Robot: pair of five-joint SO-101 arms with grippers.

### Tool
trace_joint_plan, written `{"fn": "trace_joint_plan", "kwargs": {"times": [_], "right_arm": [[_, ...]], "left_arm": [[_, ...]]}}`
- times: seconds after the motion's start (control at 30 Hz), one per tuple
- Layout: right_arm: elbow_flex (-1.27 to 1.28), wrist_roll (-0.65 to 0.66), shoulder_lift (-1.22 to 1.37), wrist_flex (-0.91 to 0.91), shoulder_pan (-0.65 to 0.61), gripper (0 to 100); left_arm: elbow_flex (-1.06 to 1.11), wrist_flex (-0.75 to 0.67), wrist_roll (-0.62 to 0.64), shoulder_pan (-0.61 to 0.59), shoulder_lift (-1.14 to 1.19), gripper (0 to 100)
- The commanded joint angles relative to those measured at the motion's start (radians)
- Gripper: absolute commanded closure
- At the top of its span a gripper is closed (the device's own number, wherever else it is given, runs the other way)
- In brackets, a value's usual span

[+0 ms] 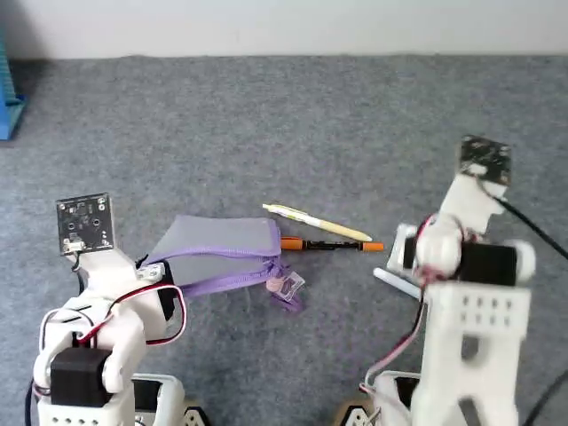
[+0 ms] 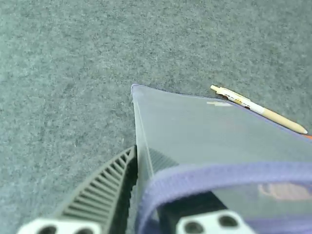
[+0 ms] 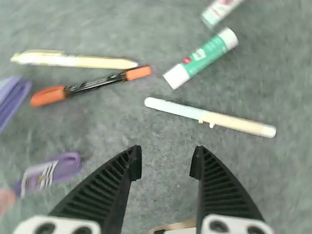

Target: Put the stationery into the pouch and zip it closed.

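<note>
The lilac pouch (image 1: 222,253) lies left of centre, mouth toward me, with its zipper tag (image 1: 288,286) lying loose at the front. My left gripper (image 2: 146,204) is shut on the pouch's (image 2: 204,131) near edge, one finger outside and one inside. A yellow pen (image 1: 315,222) and an orange pen (image 1: 333,245) lie just right of the pouch. My right gripper (image 3: 165,158) hangs open above the carpet, a short way from a white and cream pen (image 3: 209,117). Beyond that pen lie a green and white glue stick (image 3: 200,58) and another small tube (image 3: 219,9).
Everything rests on a grey carpeted surface (image 1: 293,124). A blue object (image 1: 9,98) sits at the far left edge. The right arm's body (image 1: 461,257) covers part of the stationery in the high view.
</note>
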Motion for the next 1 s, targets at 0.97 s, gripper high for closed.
{"fn": "trace_joint_plan", "kwargs": {"times": [0.97], "right_arm": [[-0.075, -0.219, 0.820, -0.702, 0.188, 83.4]], "left_arm": [[-0.300, 0.006, 0.094, -0.008, 0.446, 99]]}}
